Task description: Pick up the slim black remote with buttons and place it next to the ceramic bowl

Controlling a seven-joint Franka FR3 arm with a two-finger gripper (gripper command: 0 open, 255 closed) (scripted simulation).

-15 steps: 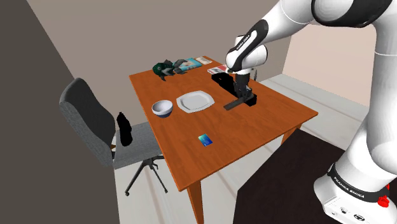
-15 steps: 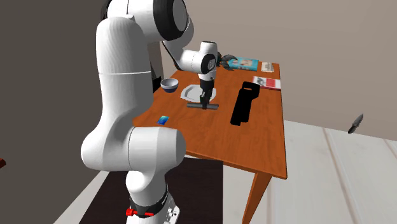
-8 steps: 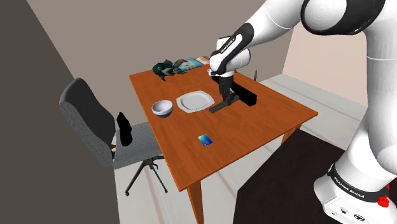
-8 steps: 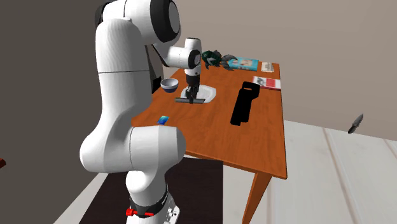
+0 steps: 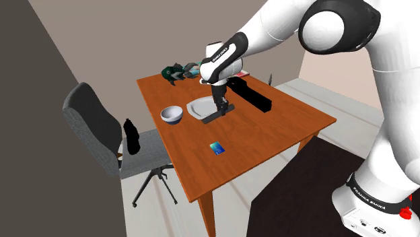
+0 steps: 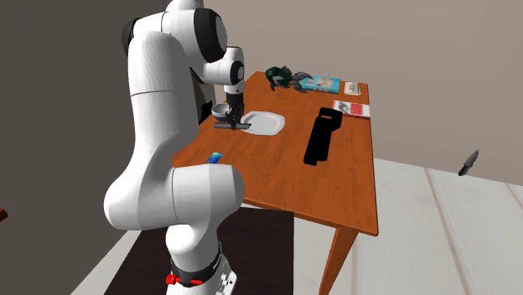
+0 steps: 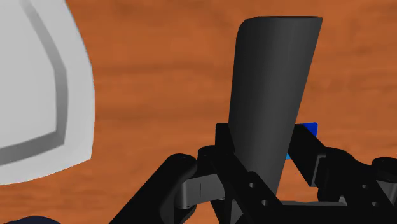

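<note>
The slim black remote [image 5: 219, 113] is clamped between the two fingers of the all-black gripper [image 5: 220, 106], which points down from the white arm over the orange-brown wooden table [image 5: 269, 134]. In the wrist view the remote [image 7: 270, 95] shows as a smooth dark slab running away from the gripper [image 7: 264, 153], with one black finger pressed on each of its long sides; no buttons can be made out on the face that shows.

In the shoulder view the remote lies roughly level and overlaps the near edge of a white square plate [image 5: 202, 108]. It appears to be held off the wood. A pale round bowl with a bluish inside [image 5: 171, 114] stands just beside the plate, on the shoulder view's left. In the second exterior view the remote [image 6: 228, 124] hangs under the gripper [image 6: 230, 120], just below the bowl [image 6: 220, 110] and at the left edge of the plate [image 6: 266, 122].

The wrist view shows the plate [image 7: 38, 95] off to one side of the remote, bare wood [image 7: 159, 63] under it, and a corner of a small blue card [image 7: 310, 128] past one finger. That card [image 5: 216, 149] lies flat on the table, nearer the stand.

A long black box [image 5: 252, 96] lies on the table on the shoulder view's right of the gripper. A dark green lump [image 5: 176, 71] sits at the far end. A grey office chair [image 5: 94, 128] stands beside the table with a black bottle [image 5: 131, 137] on its seat.
</note>
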